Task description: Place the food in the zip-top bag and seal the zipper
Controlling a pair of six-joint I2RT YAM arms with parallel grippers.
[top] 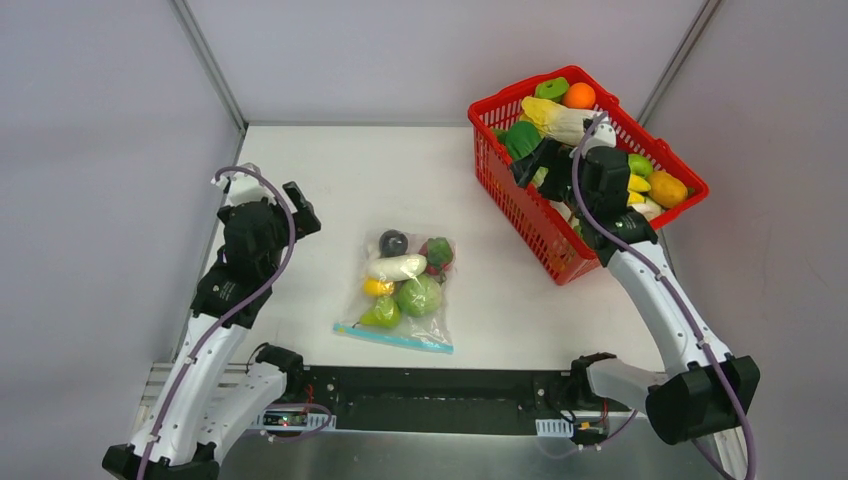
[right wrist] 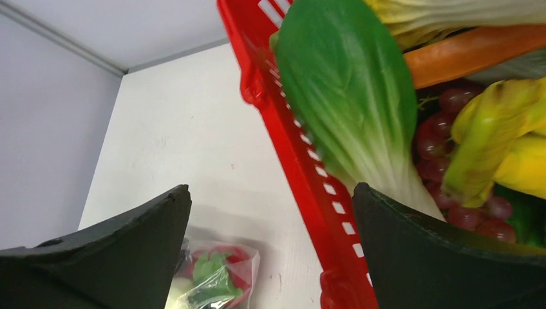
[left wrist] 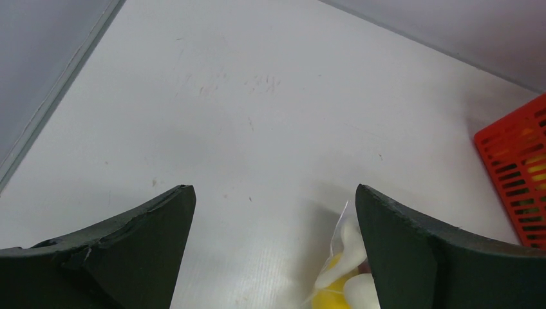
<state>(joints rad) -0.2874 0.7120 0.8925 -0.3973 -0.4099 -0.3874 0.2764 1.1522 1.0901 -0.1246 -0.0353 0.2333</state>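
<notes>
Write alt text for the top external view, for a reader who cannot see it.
A clear zip-top bag holding toy food lies on the table, its teal zipper along the near edge. The left gripper hangs open to the bag's left; the right gripper is open over a red basket full of toy produce at the far right.

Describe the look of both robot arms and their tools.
The left arm and right arm share white curved shells, black joints and black wrist housings. A lilac cable loops along each. The left tool and right tool each have two broad, matte dark-grey fingers with curved inner edges.
</notes>
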